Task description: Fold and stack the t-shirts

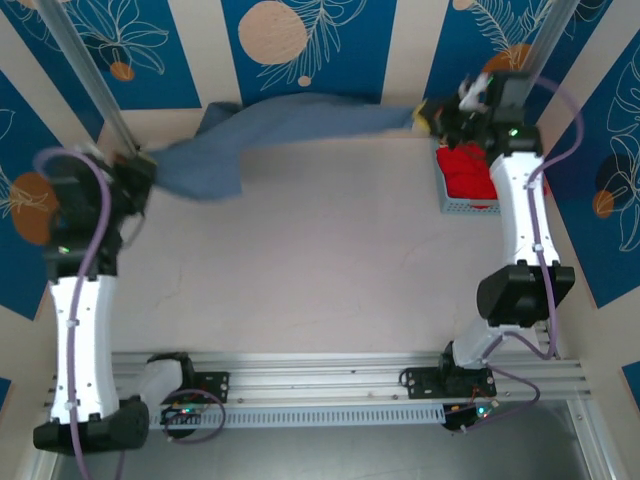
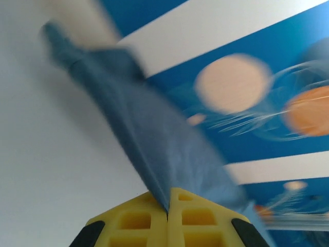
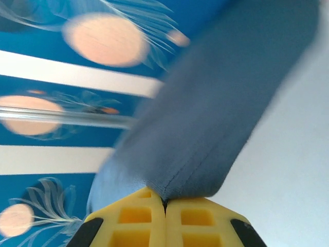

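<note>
Left hand [image 1: 135, 172] and right hand [image 1: 425, 115] each clamp an end of the blue shirt [image 1: 290, 125], stretched above the surface [image 1: 300, 270]. Folding is not begun; the red shirt [image 1: 468, 168] lies in the basket [image 1: 470, 208].

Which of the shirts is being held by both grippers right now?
The slate-blue shirt, stretched in the air between the left gripper and the right gripper. The red shirt lies bunched in the basket.

Robot lab — aluminium rail [image 1: 330, 368], patterned backdrop [image 1: 350, 55]
</note>
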